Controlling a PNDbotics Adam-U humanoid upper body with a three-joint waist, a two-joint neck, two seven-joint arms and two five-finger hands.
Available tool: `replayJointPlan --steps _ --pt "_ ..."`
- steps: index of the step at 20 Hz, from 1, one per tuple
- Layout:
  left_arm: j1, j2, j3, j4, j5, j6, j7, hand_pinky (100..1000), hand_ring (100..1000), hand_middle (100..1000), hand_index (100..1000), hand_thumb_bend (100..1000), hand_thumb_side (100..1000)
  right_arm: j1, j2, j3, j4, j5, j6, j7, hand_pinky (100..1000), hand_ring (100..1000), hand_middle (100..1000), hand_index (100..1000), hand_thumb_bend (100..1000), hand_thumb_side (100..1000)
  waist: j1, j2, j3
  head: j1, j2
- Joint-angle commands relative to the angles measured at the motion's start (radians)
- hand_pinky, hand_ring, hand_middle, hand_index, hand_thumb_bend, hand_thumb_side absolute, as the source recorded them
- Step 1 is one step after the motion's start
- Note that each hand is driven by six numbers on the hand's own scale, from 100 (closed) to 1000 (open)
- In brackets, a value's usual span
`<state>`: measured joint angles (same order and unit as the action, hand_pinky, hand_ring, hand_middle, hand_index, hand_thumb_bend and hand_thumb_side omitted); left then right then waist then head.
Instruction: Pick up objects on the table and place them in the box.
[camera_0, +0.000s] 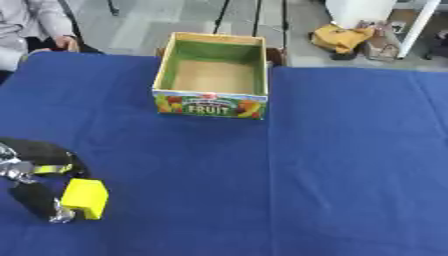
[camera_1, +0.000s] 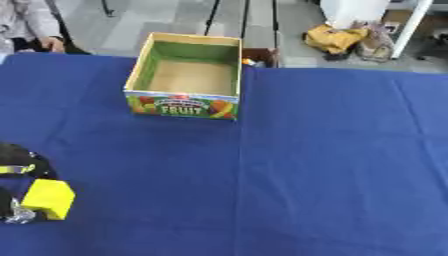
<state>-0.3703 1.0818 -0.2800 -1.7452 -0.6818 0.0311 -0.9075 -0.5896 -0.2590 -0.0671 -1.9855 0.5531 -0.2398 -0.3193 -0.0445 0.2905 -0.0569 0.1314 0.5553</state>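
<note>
At the near left the robot's left hand (camera_0: 35, 172) shows, black with silver joints; its fingers (camera_0: 39, 202) are curled round a yellow block (camera_0: 86, 198), one below it and the rest above and behind. The left eye view shows that hand's fingers and silver joints; in the right eye view the hand is cut by the left edge and only its dark fingers and a silver tip beside the block remain. The block is just over the blue cloth-covered surface (camera_0: 332, 165); whether it touches the cloth cannot be told. Farther off, a little left of centre, stands the open cardboard box (camera_0: 212, 74), green inside with a brown floor and the word FRUIT on its near wall; nothing can be seen lying in it. Block and box are well apart, with bare cloth between them. Past the far right edge of the surface, a yellow bag (camera_0: 341, 37) lies on the floor. The right hand shows in neither view.
</note>
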Motion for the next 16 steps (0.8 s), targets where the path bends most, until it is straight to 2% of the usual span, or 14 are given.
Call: replayJointPlan --steps 1,10,16 --pt "-0.014 0.017 0.011 -0.011 -0.009 0.006 0.001 718 780 766 889 334 653 -0.011 -0.013 -0.009 -0.015 -0.001 0.001 -0.004 786 881 727 871 100 1000 0.004 -0.014 -0.001 0.003 -0.011" --pt "-0.014 0.008 0.011 -0.01 0.02 0.008 0.001 678 731 720 850 333 635 -0.009 -0.013 -0.014 -0.015 -0.002 0.005 -0.01 785 881 725 871 100 1000 0.002 -0.012 -0.001 0.004 -0.014" --pt "-0.019 0.008 0.018 -0.018 0.021 0.018 0.001 634 672 643 781 308 653 -0.007 -0.012 -0.015 -0.015 -0.002 0.008 -0.013 784 881 725 871 100 1000 0.002 -0.013 0.0 0.004 -0.015"
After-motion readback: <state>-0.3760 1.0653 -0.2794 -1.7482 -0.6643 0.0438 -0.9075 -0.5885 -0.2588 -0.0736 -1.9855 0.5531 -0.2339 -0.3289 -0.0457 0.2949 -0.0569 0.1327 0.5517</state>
